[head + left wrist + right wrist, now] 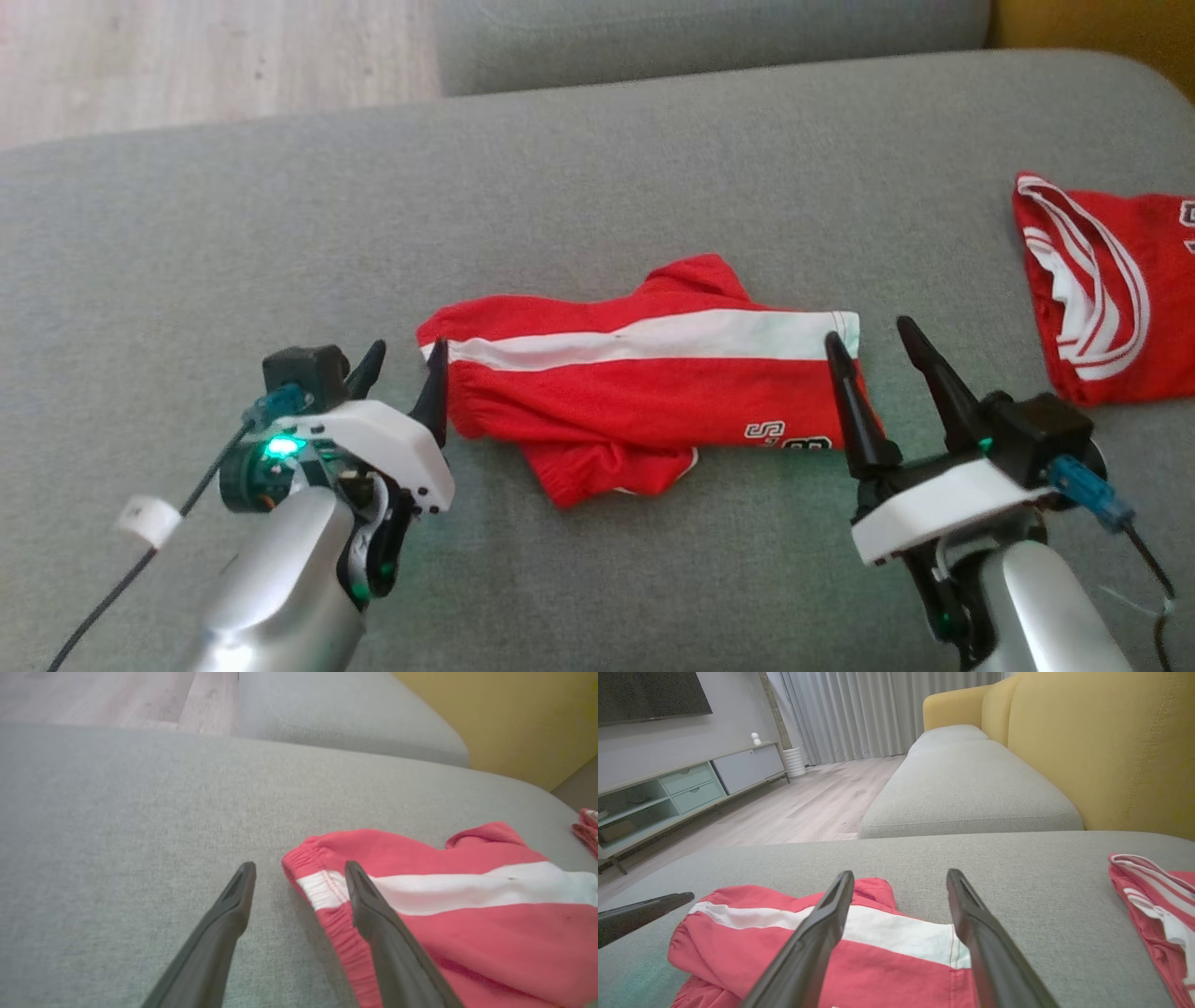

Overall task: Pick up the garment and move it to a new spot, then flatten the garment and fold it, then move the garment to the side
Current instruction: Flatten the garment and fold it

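The garment (644, 383) is a pair of red shorts with a white side stripe, lying folded lengthwise on the grey sofa cushion (597, 187), waistband to the left. My left gripper (406, 359) stands open at the waistband end, one finger (373, 914) over the white stripe (444, 891), the other over bare cushion. At the hem end my right gripper (868, 336) is open too, its left finger (817, 933) above the red cloth (738, 942) and its right finger beyond the hem. Nothing is held.
A second red and white garment (1106, 289) lies at the cushion's far right (1153, 896). Behind are another grey cushion (971, 784), the yellow sofa back (1111, 742), wooden floor (187, 56) and a TV cabinet (682, 788).
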You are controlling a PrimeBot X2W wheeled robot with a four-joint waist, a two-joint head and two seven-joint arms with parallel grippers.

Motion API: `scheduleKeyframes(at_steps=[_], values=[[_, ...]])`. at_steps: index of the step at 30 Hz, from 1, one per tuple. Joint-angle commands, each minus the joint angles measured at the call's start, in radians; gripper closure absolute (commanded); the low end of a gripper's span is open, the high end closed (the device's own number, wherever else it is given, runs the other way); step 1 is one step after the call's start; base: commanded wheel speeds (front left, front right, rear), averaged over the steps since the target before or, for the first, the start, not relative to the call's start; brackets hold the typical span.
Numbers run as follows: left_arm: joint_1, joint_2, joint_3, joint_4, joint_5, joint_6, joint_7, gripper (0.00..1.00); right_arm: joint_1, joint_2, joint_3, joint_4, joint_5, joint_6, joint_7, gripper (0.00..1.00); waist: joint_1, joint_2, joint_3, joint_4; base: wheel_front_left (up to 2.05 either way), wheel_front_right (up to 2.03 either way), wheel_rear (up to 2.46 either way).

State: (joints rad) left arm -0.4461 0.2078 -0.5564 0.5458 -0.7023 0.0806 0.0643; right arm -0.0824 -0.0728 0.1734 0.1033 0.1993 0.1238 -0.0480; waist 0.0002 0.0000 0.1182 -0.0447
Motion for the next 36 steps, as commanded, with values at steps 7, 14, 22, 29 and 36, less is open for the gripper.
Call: scheduleKeyframes(at_steps=[7,14,22,29,36], values=[[-0.086,-0.008,0.026,0.033,-0.042,-0.013,0.064,0.0,-0.063,0.006,0.038,-0.017,0.001,0.007,-0.022,0.0,-0.0002,0.0,0.043,-0.032,0.0,0.0,0.0],[-0.097,-0.017,0.018,0.053,-0.065,-0.034,0.104,0.84,-0.075,0.005,0.04,-0.002,0.004,0.007,-0.03,0.0,-0.0002,0.0,0.044,-0.039,0.0,0.0,0.0],[-0.06,0.014,0.018,-0.002,-0.036,-0.045,-0.002,1.0,-0.128,0.001,0.015,-0.002,0.029,0.007,0.056,0.0,-0.0002,0.0,0.039,-0.039,0.0,0.0,0.0],[0.034,0.062,-0.017,-0.114,0.01,-0.056,-0.069,1.0,-0.223,0.017,-0.089,0.038,0.07,0.007,0.426,0.0,-0.0002,0.0,0.072,-0.033,0.0,0.0,0.0],[0.056,0.079,-0.037,-0.186,0.029,-0.062,-0.088,1.0,-0.295,0.022,-0.105,0.114,0.117,0.007,0.627,0.0,-0.0002,0.0,0.11,-0.001,0.0,0.0,0.0]])
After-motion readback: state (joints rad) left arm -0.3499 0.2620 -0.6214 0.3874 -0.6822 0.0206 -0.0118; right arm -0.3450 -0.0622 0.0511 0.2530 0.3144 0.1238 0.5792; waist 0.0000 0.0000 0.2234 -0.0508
